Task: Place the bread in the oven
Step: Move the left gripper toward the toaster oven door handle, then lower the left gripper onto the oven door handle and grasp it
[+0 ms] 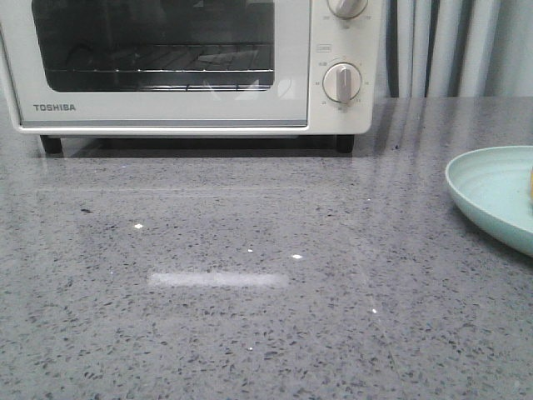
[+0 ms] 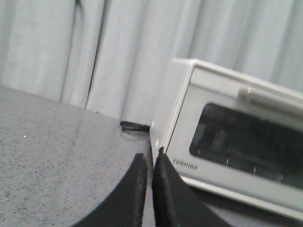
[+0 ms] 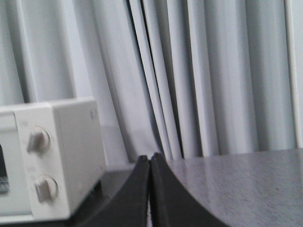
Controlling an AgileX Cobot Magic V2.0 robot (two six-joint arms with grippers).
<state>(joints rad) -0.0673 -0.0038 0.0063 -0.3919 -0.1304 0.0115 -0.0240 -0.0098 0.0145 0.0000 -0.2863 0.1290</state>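
Note:
The white Toshiba oven (image 1: 166, 108) stands at the back left of the grey table, its glass door shut, wire rack visible inside. It also shows in the left wrist view (image 2: 227, 142) and the right wrist view (image 3: 61, 151). A sliver of yellow bread (image 1: 530, 187) shows at the right edge, on a pale green plate (image 1: 491, 196). My left gripper (image 2: 149, 158) is shut and empty, off the oven's left front corner. My right gripper (image 3: 150, 160) is shut and empty, to the right of the oven. Neither gripper shows in the front view.
Grey pleated curtains (image 3: 199, 75) hang behind the table. A black cable (image 2: 134, 126) lies beside the oven's left side. The oven has two round knobs (image 1: 342, 82) on its right panel.

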